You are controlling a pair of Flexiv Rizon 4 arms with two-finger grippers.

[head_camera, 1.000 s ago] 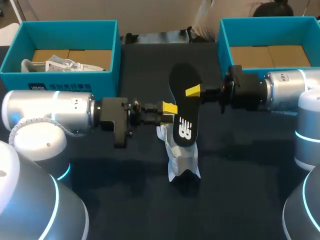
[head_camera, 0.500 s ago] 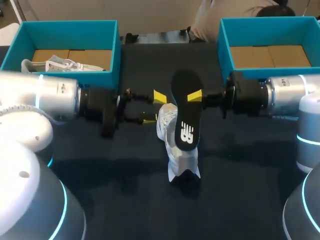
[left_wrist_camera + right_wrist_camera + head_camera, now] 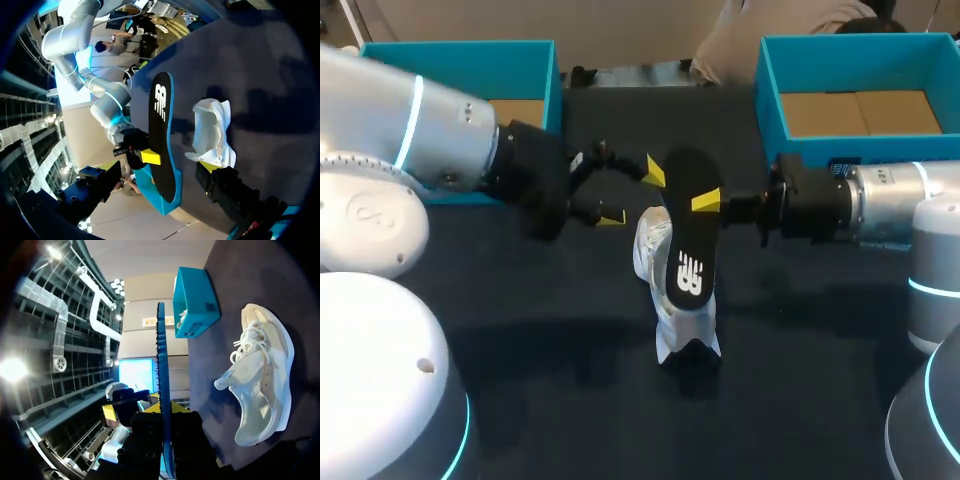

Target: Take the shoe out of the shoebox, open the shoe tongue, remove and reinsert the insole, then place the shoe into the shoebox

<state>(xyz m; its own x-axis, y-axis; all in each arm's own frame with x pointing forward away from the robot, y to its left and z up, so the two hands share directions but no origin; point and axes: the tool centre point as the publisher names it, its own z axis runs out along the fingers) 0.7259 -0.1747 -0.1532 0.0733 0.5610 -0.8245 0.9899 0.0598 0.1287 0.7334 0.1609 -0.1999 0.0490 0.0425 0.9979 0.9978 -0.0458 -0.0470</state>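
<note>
The black insole (image 3: 688, 240), white logo on its upper face and teal beneath, is off the desk (image 3: 570, 390) in the grip of the right end effector (image 3: 706, 203). The right wrist view shows it edge-on between the two fingers, which press on its opposite faces near mid-length. It runs crosswise to this end effector, one end extending beyond it toward the far side of the desk, the other toward the robot. The white shoe (image 3: 682, 325) stands upright on the desk, below the insole's nearer end and lower than the right end effector. In the left wrist view a gap shows between shoe and insole. The left end effector (image 3: 634, 194) stands on the side of the insole opposite the right one, fingers spread wide and holding nothing. One yellow tip is near the insole's edge, the other lower and near the shoe. Whether that lower tip touches the shoe cannot be told. A teal shoebox (image 3: 460, 46) sits behind the left end effector at the desk's far left. A second teal shoebox (image 3: 770, 95) sits behind the right end effector at the far right, its cardboard floor showing.
</note>
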